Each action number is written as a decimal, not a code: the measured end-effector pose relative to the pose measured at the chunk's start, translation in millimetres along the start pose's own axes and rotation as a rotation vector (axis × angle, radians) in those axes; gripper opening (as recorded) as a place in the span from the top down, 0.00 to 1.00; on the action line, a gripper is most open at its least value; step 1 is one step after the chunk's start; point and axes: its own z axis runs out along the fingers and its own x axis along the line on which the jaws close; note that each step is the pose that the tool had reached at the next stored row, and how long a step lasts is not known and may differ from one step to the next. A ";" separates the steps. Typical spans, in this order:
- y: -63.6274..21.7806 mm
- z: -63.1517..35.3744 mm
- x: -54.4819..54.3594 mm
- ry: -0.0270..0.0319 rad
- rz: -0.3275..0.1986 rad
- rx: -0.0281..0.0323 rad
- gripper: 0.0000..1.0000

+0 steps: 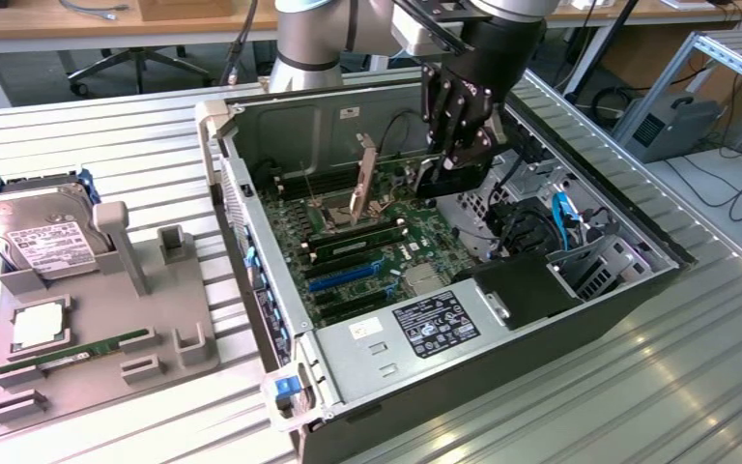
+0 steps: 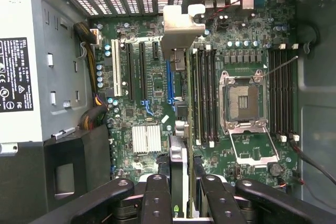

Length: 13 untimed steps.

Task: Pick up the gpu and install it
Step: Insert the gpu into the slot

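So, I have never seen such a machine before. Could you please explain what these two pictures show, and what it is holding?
The machine is a robot arm. One picture is taken from a camera beside the scene; the other from a camera on the arm's wrist, looking down past its black jaws. On the metal table lies an open computer case with its green motherboard exposed. The jaws are closed on the gpu, a card seen edge-on, held above the motherboard. At the exterior view's left a grey tray carries a hard drive and a thin RAM stick.
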 end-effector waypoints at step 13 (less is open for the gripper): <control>0.0 2.3 0.8 0.0000 0.000 0.0000 0.73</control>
